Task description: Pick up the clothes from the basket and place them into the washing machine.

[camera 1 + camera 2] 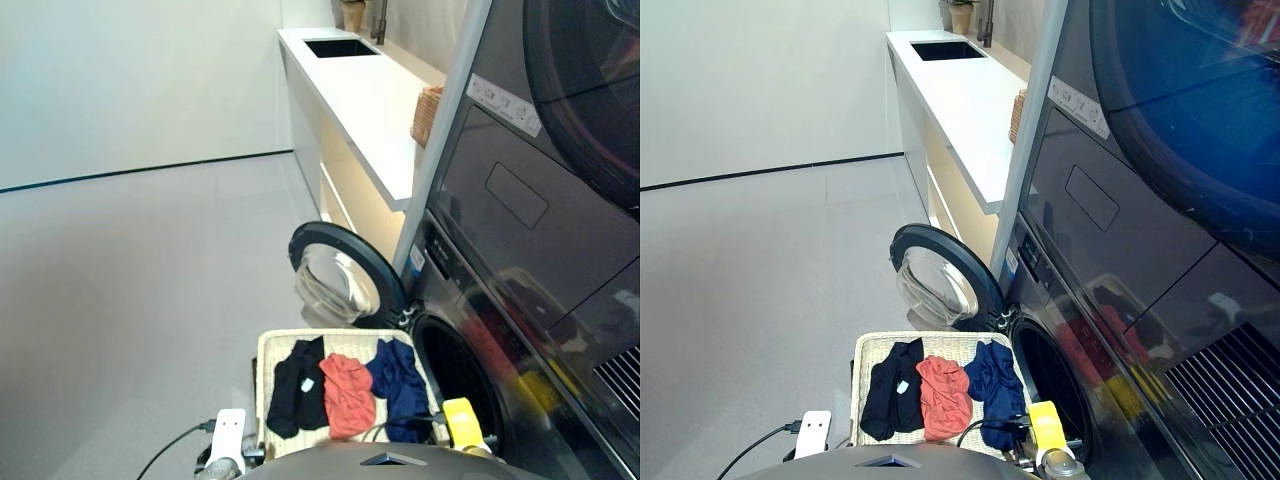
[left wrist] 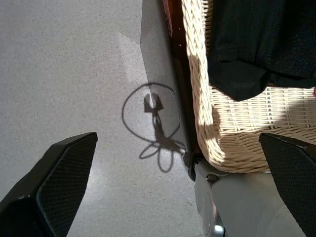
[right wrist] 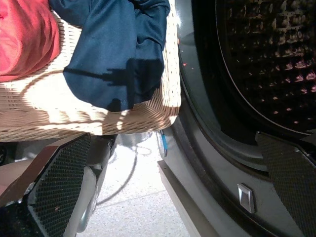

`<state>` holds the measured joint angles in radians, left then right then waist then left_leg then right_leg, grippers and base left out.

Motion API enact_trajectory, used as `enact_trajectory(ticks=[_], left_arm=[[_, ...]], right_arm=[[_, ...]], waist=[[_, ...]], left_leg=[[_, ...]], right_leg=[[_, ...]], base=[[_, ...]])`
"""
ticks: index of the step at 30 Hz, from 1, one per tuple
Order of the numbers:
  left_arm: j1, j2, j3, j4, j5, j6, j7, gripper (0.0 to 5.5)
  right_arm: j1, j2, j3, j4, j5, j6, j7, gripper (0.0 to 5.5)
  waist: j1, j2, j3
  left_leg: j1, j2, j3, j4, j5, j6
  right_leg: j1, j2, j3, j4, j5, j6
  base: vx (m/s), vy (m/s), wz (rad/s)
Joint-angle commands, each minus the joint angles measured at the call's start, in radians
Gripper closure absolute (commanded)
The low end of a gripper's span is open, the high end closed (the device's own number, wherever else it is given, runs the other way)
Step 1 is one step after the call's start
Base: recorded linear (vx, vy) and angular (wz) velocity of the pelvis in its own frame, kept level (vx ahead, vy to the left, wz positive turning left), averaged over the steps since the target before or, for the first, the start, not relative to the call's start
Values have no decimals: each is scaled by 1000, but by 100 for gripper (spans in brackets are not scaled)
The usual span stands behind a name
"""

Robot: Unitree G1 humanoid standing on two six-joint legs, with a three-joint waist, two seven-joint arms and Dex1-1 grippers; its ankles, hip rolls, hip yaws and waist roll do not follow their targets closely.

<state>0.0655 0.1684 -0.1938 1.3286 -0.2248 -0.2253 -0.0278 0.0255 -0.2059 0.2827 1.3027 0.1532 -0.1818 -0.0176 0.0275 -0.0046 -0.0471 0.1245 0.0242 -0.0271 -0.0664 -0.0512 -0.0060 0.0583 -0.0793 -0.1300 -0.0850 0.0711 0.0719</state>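
The cream wicker basket (image 1: pixel 337 343) sits on a stand right in front of me, beside the washing machine (image 1: pixel 520 400). Three clothes lie side by side in it: a black one (image 1: pixel 297 388), an orange-red one (image 1: pixel 347 394) and a navy one (image 1: pixel 398 385). The drum hole (image 1: pixel 455 372) is dark, and the glass door (image 1: pixel 338 274) is swung open past the basket's far end. My left gripper (image 2: pixel 177 136) is open and empty, low by the basket's near corner under the black garment (image 2: pixel 256 44). Between the navy garment (image 3: pixel 118 54) and the drum (image 3: pixel 266 59), my right gripper (image 3: pixel 173 136) hangs open and empty.
A larger dark appliance with a big round door (image 1: pixel 590 90) is stacked above the washer. Along the right wall runs a white counter (image 1: pixel 365 95) with a sink, with a small wicker box (image 1: pixel 428 112) on it. Grey floor (image 1: pixel 130 300) spreads to the left. A cable (image 1: pixel 170 450) trails by my left arm.
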Motion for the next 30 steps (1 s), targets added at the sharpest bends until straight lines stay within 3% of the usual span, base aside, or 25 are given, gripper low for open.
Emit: enact_trajectory(ticks=[1,13,15,17,19,20,21,25,30], left_arm=[[-71,-40,-36,37,58,-24,-17,0],[-151,51,-257,-130,309,-89,0,0],[-160,61,-268,-140,320,-91,1,0],[-209,108,-326,-207,363,-107,5,0],[-263,135,-359,-238,367,-113,8,0],[-264,135,-359,-238,366,-112,8,0],[-313,154,-391,-258,370,-111,9,0],[-429,189,-490,-282,430,-112,16,0],[-544,193,-490,-252,407,-88,49,0]], right_arm=[[-47,23,26,37,2,-17,14,0],[-102,19,113,-41,21,-40,29,0],[-109,17,120,-46,21,-41,29,0],[-150,-1,141,-82,41,-46,33,0],[-190,-15,162,-108,52,-53,34,0],[-191,-15,162,-108,52,-53,34,0],[-227,-31,181,-139,64,-57,31,0],[-297,-53,206,-219,102,-66,25,0],[-369,-77,242,-333,145,-77,17,0]], waist=[[-10,-19,5],[-23,-5,50],[-24,-4,58],[-28,-1,105],[-32,-6,151],[-32,-6,148],[-38,-7,190],[-51,-5,221],[-67,-9,256]], left_leg=[[-49,-36,42,-21,44,-20],[-97,-43,51,-21,57,-17],[-105,-42,53,-21,59,-16],[-154,-44,62,-3,71,-10],[-247,-51,66,92,51,-4],[-255,-51,66,99,48,-3],[-334,-56,66,156,39,0],[-469,-50,65,213,41,4],[-618,-39,67,276,47,1]], right_leg=[[4,15,-9,-2,3,37],[-55,10,3,5,19,41],[-66,10,6,9,21,41],[-124,10,20,41,22,39],[-193,0,29,87,26,33],[-200,0,29,90,25,33],[-277,-1,36,140,24,25],[-426,4,39,222,11,15],[-561,2,40,261,10,11]], base=[[0,0,0],[0,0,0],[-38,14,1],[-176,39,-21],[-221,24,-96],[-252,25,-52],[-228,32,29],[-154,27,-14],[-83,4,-20]])
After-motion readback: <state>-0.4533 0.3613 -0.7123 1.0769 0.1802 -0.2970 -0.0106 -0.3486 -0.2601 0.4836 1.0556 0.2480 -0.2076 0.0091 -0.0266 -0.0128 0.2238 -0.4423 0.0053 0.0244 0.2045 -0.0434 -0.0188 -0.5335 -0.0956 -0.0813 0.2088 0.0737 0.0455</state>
